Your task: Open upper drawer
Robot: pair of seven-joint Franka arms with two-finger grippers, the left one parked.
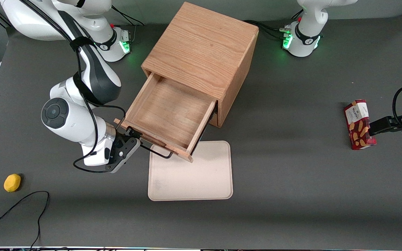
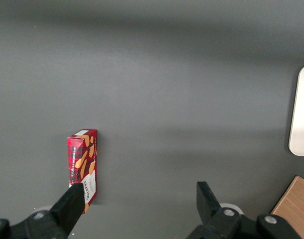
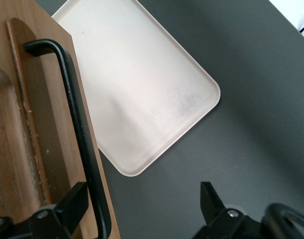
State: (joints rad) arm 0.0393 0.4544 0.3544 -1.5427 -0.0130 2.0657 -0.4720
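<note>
The upper drawer (image 1: 168, 111) of the oak cabinet (image 1: 204, 48) stands pulled far out, and its bare wooden inside shows. Its narrow front panel (image 3: 42, 124) carries a thin black wire handle (image 1: 159, 153). My right gripper (image 1: 134, 137) is at the end of the handle toward the working arm's end of the table, just in front of the drawer front. In the right wrist view the gripper (image 3: 142, 199) is open wide. The handle (image 3: 74, 109) runs between the fingers, close against one finger (image 3: 74, 201) and apart from its twin. The lower drawer is hidden under the upper one.
A cream tray (image 1: 194, 174) lies on the grey table in front of the cabinet, its edge under the drawer front; it also shows in the right wrist view (image 3: 142, 89). A yellow fruit (image 1: 12, 182) and a black cable (image 1: 30, 205) lie near the working arm. A red biscuit box (image 1: 358, 123) lies toward the parked arm.
</note>
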